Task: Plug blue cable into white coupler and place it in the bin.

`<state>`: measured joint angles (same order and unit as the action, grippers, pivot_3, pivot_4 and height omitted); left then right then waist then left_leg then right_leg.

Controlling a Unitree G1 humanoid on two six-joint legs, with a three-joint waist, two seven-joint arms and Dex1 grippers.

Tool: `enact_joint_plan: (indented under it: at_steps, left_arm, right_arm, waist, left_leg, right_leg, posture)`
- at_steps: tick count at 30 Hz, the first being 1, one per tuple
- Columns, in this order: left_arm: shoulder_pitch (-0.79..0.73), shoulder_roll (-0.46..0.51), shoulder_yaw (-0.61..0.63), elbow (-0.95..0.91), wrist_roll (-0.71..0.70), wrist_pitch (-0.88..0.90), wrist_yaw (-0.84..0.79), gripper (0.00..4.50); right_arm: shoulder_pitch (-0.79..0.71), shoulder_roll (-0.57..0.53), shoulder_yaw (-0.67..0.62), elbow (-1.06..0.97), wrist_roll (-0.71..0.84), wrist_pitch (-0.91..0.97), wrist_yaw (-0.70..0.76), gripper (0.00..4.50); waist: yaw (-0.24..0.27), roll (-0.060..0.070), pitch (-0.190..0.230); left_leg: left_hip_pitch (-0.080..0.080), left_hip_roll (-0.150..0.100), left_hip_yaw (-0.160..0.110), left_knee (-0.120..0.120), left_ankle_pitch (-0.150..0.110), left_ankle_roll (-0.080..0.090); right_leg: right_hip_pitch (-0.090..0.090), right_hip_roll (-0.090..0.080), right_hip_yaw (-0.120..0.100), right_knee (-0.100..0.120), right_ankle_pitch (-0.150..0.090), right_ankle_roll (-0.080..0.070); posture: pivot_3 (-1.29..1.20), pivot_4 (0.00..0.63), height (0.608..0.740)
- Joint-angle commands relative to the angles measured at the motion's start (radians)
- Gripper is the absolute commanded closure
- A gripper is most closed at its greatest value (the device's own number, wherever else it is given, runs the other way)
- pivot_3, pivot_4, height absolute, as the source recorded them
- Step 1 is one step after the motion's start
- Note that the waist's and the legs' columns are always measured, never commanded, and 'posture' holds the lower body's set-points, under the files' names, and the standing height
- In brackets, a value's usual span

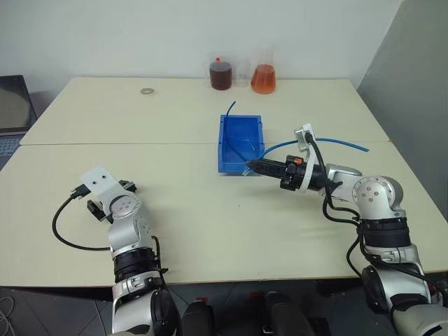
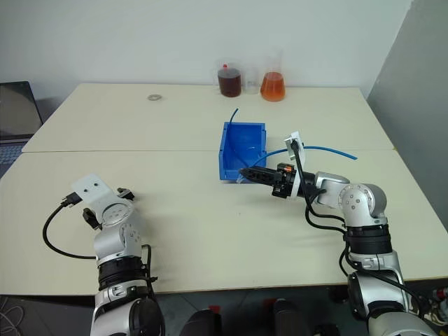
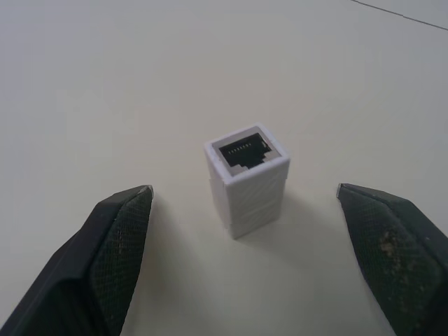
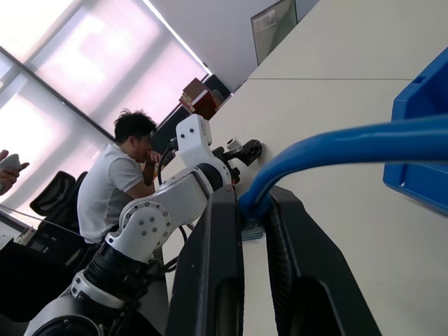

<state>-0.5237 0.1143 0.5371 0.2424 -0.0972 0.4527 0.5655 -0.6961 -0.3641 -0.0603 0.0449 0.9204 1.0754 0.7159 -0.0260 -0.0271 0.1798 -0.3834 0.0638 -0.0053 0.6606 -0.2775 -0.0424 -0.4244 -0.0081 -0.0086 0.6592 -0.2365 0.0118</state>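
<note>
White coupler [image 3: 246, 179]: upright on table, between wide-open left gripper [image 3: 245, 259]; close squarely on its sides. Right gripper [image 4: 253, 231]: clamps blue cable [image 4: 350, 143].

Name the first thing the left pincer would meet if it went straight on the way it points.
Probably the white coupler, standing upright on the table ahead of the open left pincer, centred between its fingers.

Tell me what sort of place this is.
Probably a lab or office workspace: pale tables pushed together, flasks of dark and orange liquid at the far edge, a laptop alongside, and a seated person by bright windows.
</note>
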Motion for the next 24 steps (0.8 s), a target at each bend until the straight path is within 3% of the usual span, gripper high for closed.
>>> enact_joint_plan:
  at_steps: [1,8,17,24]
  left_arm:
    - [-0.014,0.012,0.022,0.023,-0.023,-0.034,0.008,0.23]
    - [-0.025,0.012,0.032,0.046,-0.045,-0.049,0.015,1.43]
    - [-0.035,0.026,0.026,0.064,-0.055,-0.056,0.021,3.56]
    - [-0.026,0.037,0.009,0.045,-0.058,-0.030,-0.008,3.68]
  right_arm:
    - [-0.007,-0.005,-0.032,-0.039,0.006,-0.009,-0.004,4.31]
    - [0.004,-0.004,-0.043,-0.048,0.011,-0.008,-0.016,4.31]
    - [0.014,0.000,-0.049,-0.058,0.010,-0.011,-0.023,4.31]
    - [0.017,0.003,-0.050,-0.064,0.009,-0.011,-0.023,4.31]
  waist:
    - [0.000,0.000,0.000]
    - [0.000,0.000,0.000]
    - [0.001,0.000,0.000]
    - [0.000,0.000,0.000]
  left_leg:
    - [0.000,0.000,0.000,0.000,0.000,0.000]
    - [0.000,0.000,0.000,0.000,0.000,0.000]
    - [0.000,0.000,0.000,0.000,0.000,0.000]
    - [0.000,0.000,0.000,0.000,0.000,0.000]
  right_leg:
    - [0.000,0.000,0.000,0.000,0.000,0.000]
    - [0.000,0.000,0.000,0.000,0.000,0.000]
    - [0.000,0.000,0.000,0.000,0.000,0.000]
    - [0.000,0.000,0.000,0.000,0.000,0.000]
  posture:
    - [0.00,0.150,0.740]
    - [0.00,0.150,0.740]
    - [0.00,0.150,0.740]
    - [0.00,0.150,0.740]
